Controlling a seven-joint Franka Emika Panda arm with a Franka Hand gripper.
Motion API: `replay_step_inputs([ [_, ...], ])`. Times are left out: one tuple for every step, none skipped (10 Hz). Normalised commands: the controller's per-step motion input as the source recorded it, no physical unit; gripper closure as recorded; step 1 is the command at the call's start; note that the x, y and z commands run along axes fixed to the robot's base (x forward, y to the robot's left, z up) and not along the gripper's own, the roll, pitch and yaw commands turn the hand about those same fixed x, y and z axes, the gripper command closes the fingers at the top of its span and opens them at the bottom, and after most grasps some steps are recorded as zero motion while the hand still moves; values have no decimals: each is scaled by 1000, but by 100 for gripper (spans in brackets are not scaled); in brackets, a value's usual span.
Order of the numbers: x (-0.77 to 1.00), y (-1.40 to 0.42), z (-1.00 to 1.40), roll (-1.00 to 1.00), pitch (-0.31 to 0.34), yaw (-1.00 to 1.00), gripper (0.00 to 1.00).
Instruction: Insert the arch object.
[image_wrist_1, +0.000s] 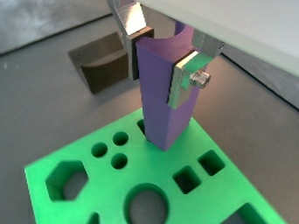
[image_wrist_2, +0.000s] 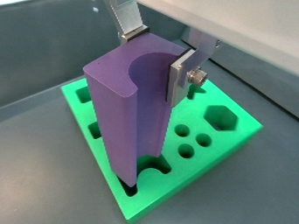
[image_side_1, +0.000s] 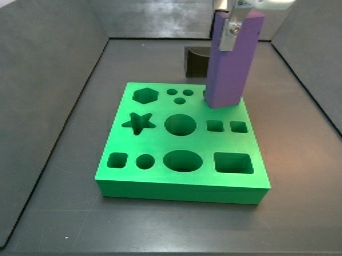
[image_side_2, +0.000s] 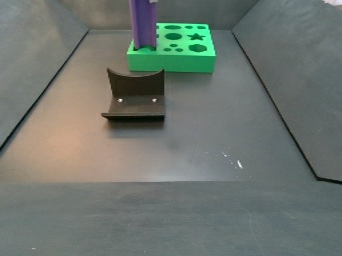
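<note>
My gripper (image_wrist_1: 163, 54) is shut on the arch object (image_wrist_1: 162, 87), a tall slim purple block held upright, with a curved notch in its top end (image_wrist_2: 149, 66). The silver fingers (image_wrist_2: 184, 77) clamp its upper part on two opposite sides. The block's lower end meets the green board (image_wrist_2: 222, 140) at a slot near one edge (image_wrist_2: 135, 179); how deep it sits I cannot tell. In a side view the gripper (image_side_1: 230, 25) holds the block (image_side_1: 227, 70) over the board's far right part (image_side_1: 181, 150). It also shows in a side view (image_side_2: 140, 20).
The green board has several cut-outs: round holes (image_wrist_1: 111, 149), a hexagon (image_wrist_2: 222, 115), a star (image_side_1: 138, 123), squares (image_side_1: 233, 162). The dark fixture (image_side_2: 134, 95) stands on the grey floor apart from the board (image_side_2: 181, 50). Bin walls (image_side_1: 54, 90) enclose the floor.
</note>
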Motion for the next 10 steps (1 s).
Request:
replay_step_inputs([
  [0,17,0,363,173,-571,100],
  [-6,0,49,340,150,-611,100],
  [0,9,51,271,144,-669,100],
  [123,43,0,50,101,-734,100],
  [97,34,-74,56,66,-786,100],
  [111,46,-69,4,24,-846,100],
  [169,43,-66,3,41,-720,100],
  [-49,94,-34,0,0,-154,100],
  [0,154,-109,-43,-10,-77,100],
  [0,286,-134,-359,-46,169,100],
])
